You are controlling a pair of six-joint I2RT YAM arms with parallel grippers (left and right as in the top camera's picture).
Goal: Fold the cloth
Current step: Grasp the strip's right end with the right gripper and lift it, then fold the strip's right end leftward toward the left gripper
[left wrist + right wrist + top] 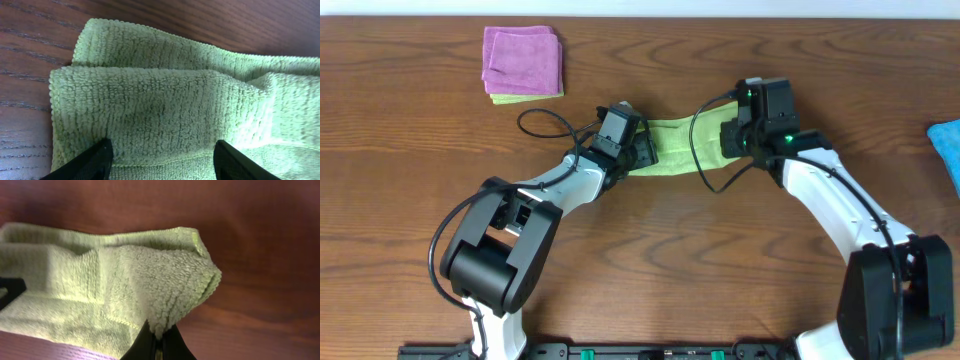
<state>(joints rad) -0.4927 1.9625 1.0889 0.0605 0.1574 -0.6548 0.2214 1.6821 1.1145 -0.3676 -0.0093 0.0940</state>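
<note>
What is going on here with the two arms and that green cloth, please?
Two arms are folding the lime-green cloth on the wooden table. The right gripper is shut, pinching one bunched end. The left gripper is open, straddling the other end, already doubled over. A folded purple cloth and a blue cloth lie apart, untouched.

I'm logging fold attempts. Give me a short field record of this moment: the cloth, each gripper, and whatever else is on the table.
cloth: lime-green, lying as a doubled-over strip between the two grippers
left gripper: open, fingers spread over the cloth's left end
right gripper: shut, pinching a corner at the cloth's right end
purple cloth: folded, far left of the table
blue cloth: at the right edge, partly out of view
</note>
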